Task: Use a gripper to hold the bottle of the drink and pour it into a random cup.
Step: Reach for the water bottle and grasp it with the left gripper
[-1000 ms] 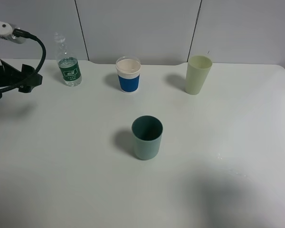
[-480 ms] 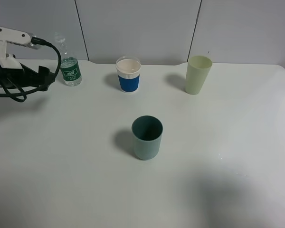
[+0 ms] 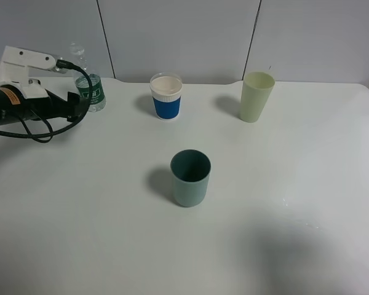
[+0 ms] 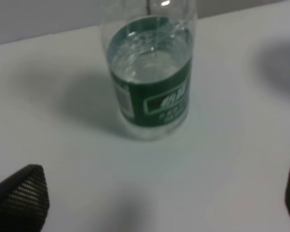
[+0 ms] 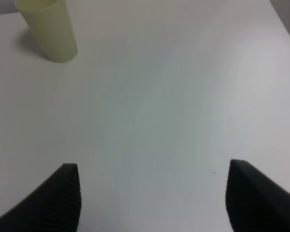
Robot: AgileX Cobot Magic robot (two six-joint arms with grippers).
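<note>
Left end effector (image 4: 154,200), jaws wide and empty, points at the bottle of the drink (image 4: 152,92), standing upright on the tabletop (image 4: 241,145) just ahead (not yet between the jaws); right end effector (image 5: 152,198), only part open, is much farther.

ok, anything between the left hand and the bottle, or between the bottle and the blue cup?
Nothing visible. The left hand is open, with only bare table between it and the drink bottle. From the bottle to the blue-banded cup the table is also bare.
</note>
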